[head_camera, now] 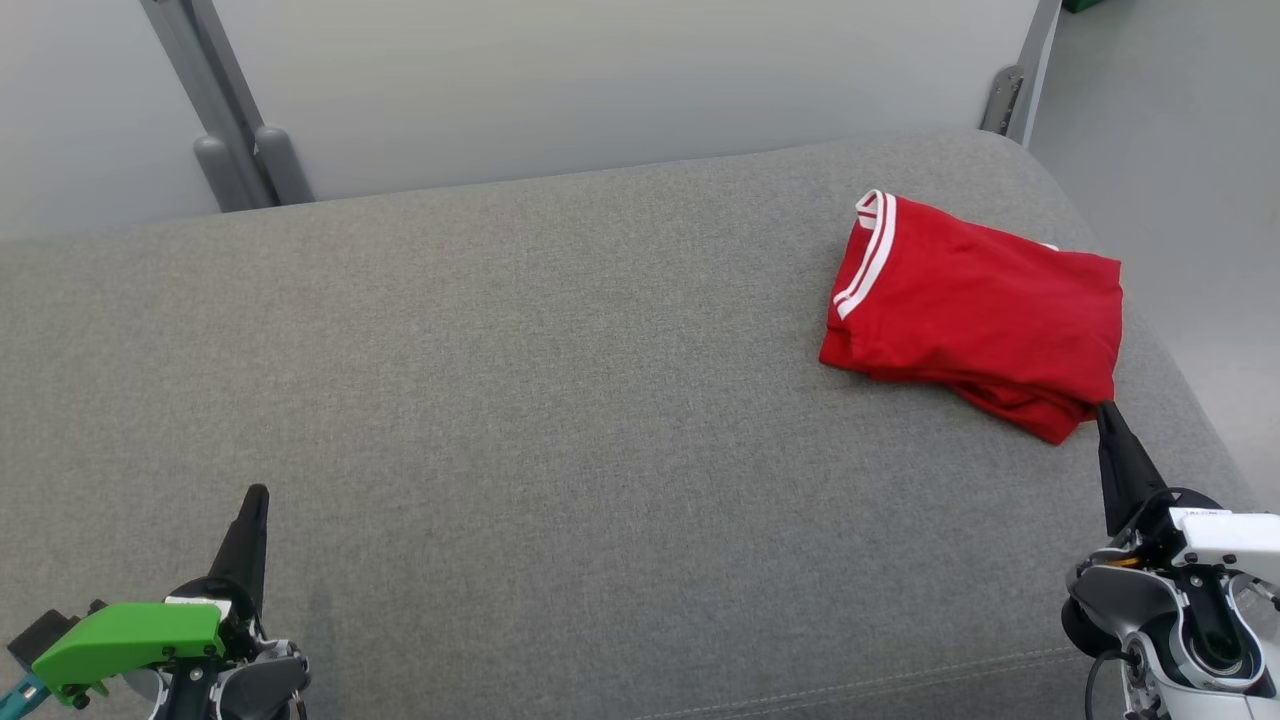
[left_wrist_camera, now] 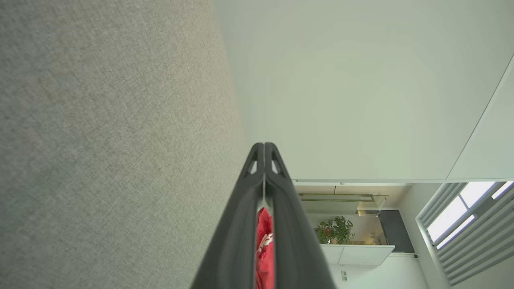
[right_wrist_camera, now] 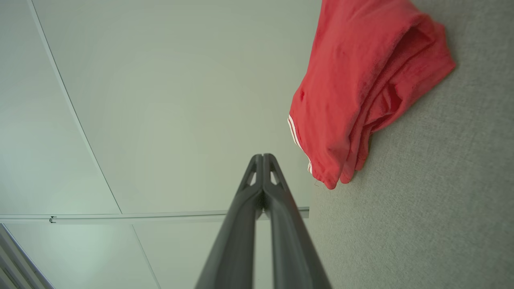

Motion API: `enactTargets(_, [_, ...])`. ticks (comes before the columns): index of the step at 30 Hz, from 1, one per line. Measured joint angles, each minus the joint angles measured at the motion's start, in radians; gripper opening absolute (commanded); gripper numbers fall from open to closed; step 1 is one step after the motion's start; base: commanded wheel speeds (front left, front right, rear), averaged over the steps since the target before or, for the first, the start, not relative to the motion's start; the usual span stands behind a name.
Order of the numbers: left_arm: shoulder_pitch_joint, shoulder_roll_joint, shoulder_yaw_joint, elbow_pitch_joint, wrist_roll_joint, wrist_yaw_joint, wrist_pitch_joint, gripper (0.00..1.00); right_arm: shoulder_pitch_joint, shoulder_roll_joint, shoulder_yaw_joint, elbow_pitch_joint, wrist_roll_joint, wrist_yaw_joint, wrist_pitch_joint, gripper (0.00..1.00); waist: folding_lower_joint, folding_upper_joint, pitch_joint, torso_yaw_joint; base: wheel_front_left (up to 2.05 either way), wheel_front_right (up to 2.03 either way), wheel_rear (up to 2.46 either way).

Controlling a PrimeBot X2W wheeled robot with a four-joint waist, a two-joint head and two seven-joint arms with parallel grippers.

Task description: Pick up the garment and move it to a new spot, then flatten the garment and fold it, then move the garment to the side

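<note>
The garment (head_camera: 975,308) is red with white stripes at one edge and lies folded in a compact pile at the right end of the grey cushion (head_camera: 520,400). In the right wrist view the garment (right_wrist_camera: 361,88) shows its stacked folded layers. Through the narrow slit between the left fingers, a strip of the garment (left_wrist_camera: 264,245) is visible. My right gripper (head_camera: 1105,408) is shut and empty, its tip just off the pile's near corner. At the lower left, my left gripper (head_camera: 255,492) is shut and empty, far from the garment.
A pale wall panel (head_camera: 600,90) with grey metal brackets (head_camera: 240,150) rises behind the cushion. The cushion's rounded right edge (head_camera: 1190,400) drops to a light floor. A plant (left_wrist_camera: 333,230) and a window stand far off in the left wrist view.
</note>
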Motion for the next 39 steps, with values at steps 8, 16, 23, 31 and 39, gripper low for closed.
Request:
enactTargets(8, [0.0, 0.0, 0.0, -0.001, 0.0, 0.0, 0.0, 0.0, 0.0, 0.0, 0.0, -0.001, 0.0, 0.0, 0.0, 0.0, 0.0, 0.0, 0.0, 0.0, 0.0, 0.0, 0.0])
enactTargets(16, [0.0, 0.0, 0.0, -0.001, 0.0, 0.0, 0.0, 0.0, 0.0, 0.0, 0.0, -0.001, 0.0, 0.0, 0.0, 0.0, 0.0, 0.0, 0.0, 0.0, 0.0, 0.0, 0.0])
enactTargets(23, [0.0, 0.0, 0.0, -0.001, 0.0, 0.0, 0.0, 0.0, 0.0, 0.0, 0.0, -0.001, 0.0, 0.0, 0.0, 0.0, 0.0, 0.0, 0.0, 0.0, 0.0, 0.0, 0.0])
enactTargets(31, [0.0, 0.0, 0.0, -0.002, 0.0, 0.0, 0.0, 0.0, 0.0, 0.0, 0.0, -0.002, 0.0, 0.0, 0.0, 0.0, 0.0, 0.0, 0.0, 0.0, 0.0, 0.0, 0.0])
enactTargets(39, [0.0, 0.0, 0.0, -0.002, 0.0, 0.0, 0.0, 0.0, 0.0, 0.0, 0.0, -0.002, 0.0, 0.0, 0.0, 0.0, 0.0, 0.0, 0.0, 0.0, 0.0, 0.0, 0.0])
